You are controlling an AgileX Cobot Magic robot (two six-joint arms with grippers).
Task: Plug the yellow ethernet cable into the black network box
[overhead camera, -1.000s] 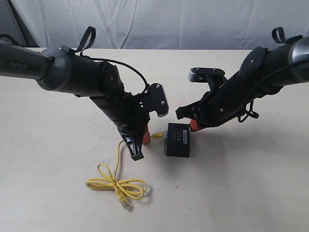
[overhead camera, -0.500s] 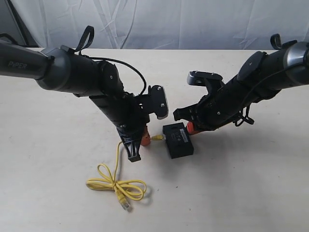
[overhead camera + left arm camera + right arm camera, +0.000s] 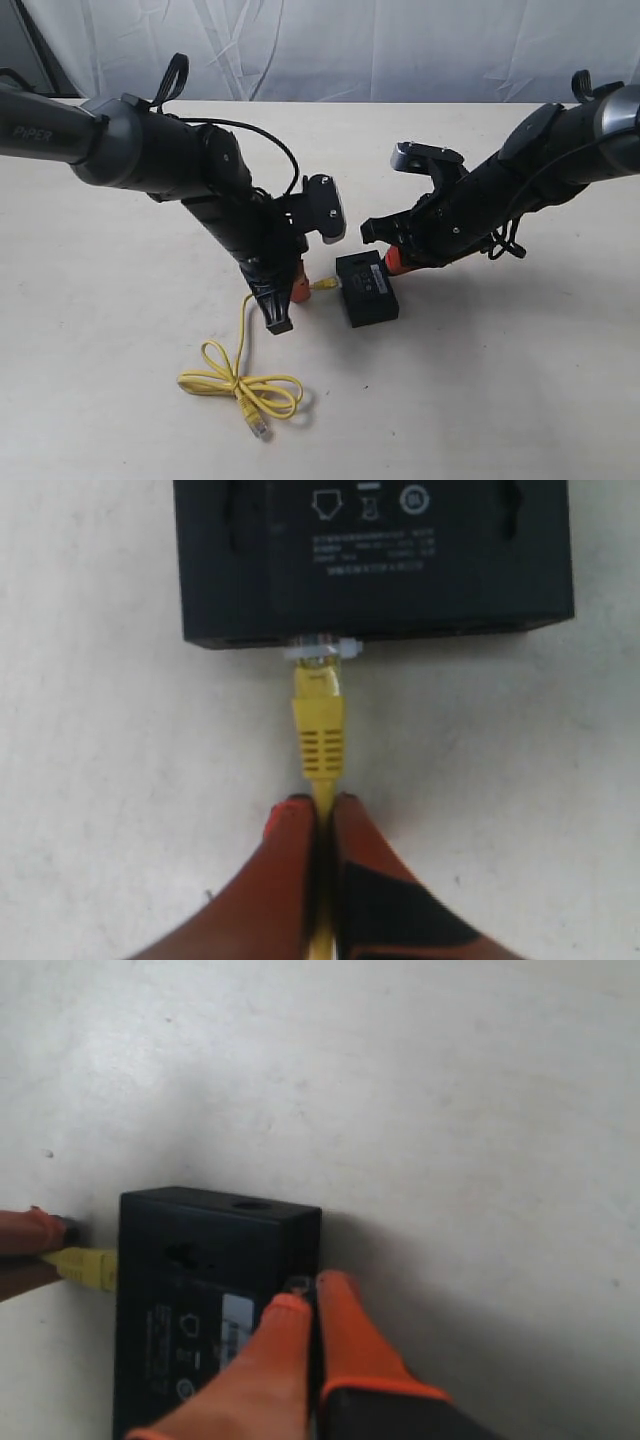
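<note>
Two dark robot arms are meeting over a pale table, with a creased white cloth backdrop hanging behind them. The left gripper is pinching the yellow ethernet cable just behind its plug boot, its orange fingertips closed tight on the cord in the left wrist view, and the clear plug is sitting at a port on the near edge of the black network box; how far it is seated cannot be told. The box is lying flat near the table's middle, between the two grippers. The rest of the cable is trailing from the left gripper toward the front of the table, where it is resting in a loose looped bundle ending in a free clear plug. The right gripper is pressing against the opposite side of the box, its orange fingers drawn together with their tips at the box's upper edge, holding nothing between them. The left arm's bulky wrist is partly screening the cable where it is clamped in the exterior view. White lettering reading "PiPER" is showing on the left arm. The box top is carrying small white symbols and lines of fine print, too small to read, plus a pale label strip.
</note>
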